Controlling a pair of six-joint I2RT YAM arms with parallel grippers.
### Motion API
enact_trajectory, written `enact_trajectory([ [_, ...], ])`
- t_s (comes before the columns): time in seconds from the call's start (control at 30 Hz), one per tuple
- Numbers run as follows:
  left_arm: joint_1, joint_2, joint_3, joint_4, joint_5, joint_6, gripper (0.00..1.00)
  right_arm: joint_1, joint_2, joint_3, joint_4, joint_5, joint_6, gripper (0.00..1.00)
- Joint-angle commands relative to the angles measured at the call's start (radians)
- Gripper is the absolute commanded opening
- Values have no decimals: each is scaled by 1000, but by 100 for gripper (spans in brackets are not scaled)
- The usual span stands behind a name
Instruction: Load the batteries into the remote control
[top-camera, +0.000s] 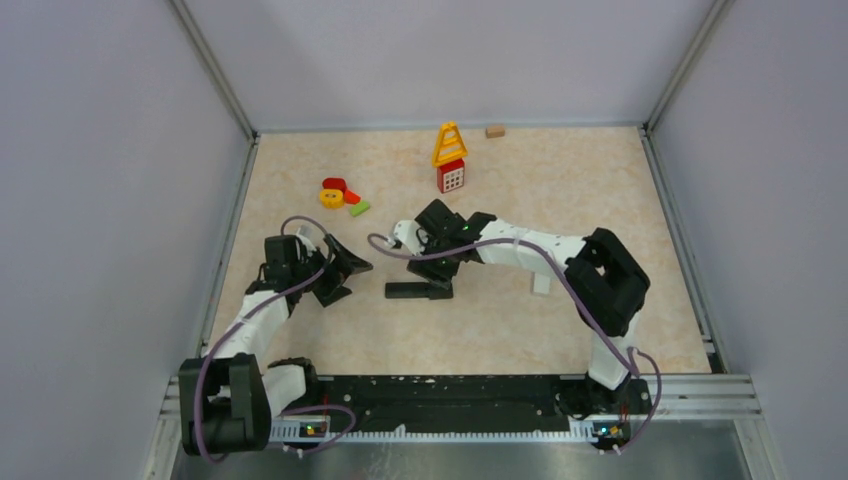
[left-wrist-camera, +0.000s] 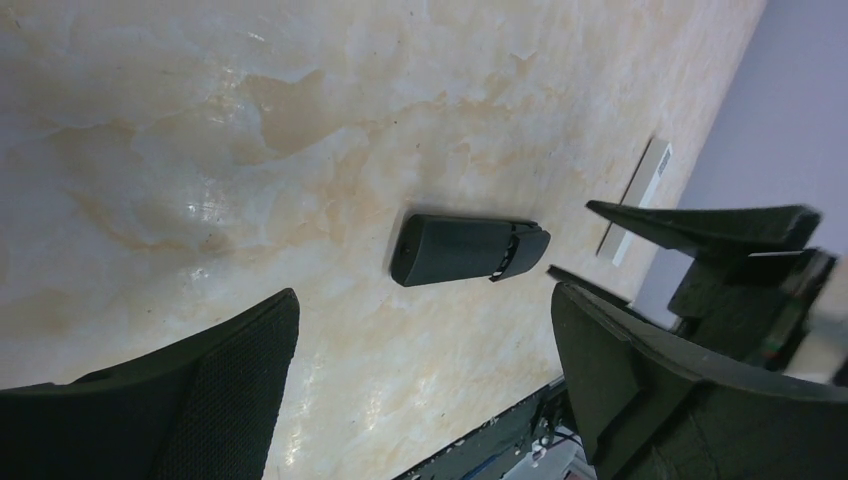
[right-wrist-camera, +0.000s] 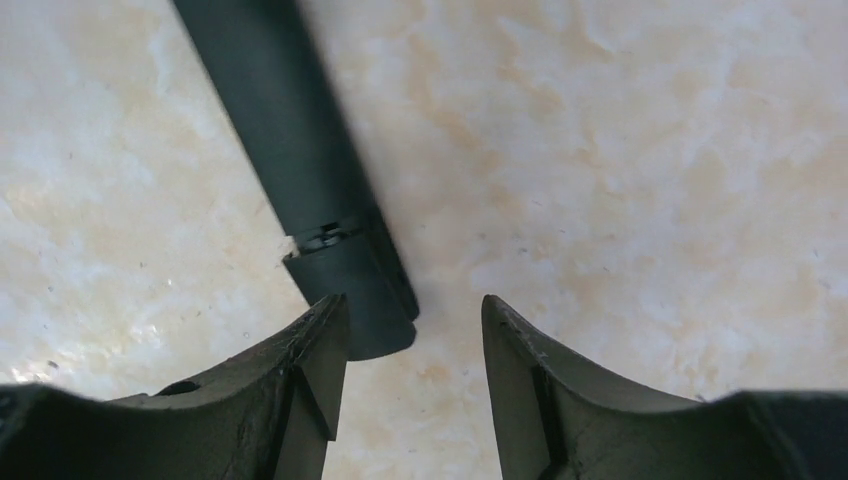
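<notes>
On the bench (top-camera: 560, 200), the right claw (right-wrist-camera: 412, 310) hangs half open over the remote (top-camera: 418, 291), at its 3 o'clock end, maybe to open it. The left claw (top-camera: 348, 278) is wide open.

Slim black remote control (top-camera: 418, 291), lying flat on desk (top-camera: 560, 190) near centre, long axis left-right. Smooth face up. Seam across body near one end, end section slightly stepped.

Lab test cell: grey panel walls (top-camera: 100, 150), aluminium frame rail (top-camera: 700, 395), marbled tabletop (top-camera: 560, 190).
</notes>
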Motion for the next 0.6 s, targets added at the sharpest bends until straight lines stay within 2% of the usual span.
enact_trajectory([
  [0.0,-1,-41,-27,11,-33,24,99,-107,-140,-25,105,2,370,53],
  [0.13,-29,-48,-68,44,-50,6,99,-162,-289,-214,196,82,681,59],
  [0.23,-71,-33,-78,69,-79,-8,98,-162,-338,-320,211,70,829,62],
  [0.43,-188,27,-84,139,-166,-29,95,-163,-351,-443,340,-4,1036,66],
  [0.57,-235,70,-75,173,-198,-31,91,-162,-312,-460,422,-39,1085,65],
])
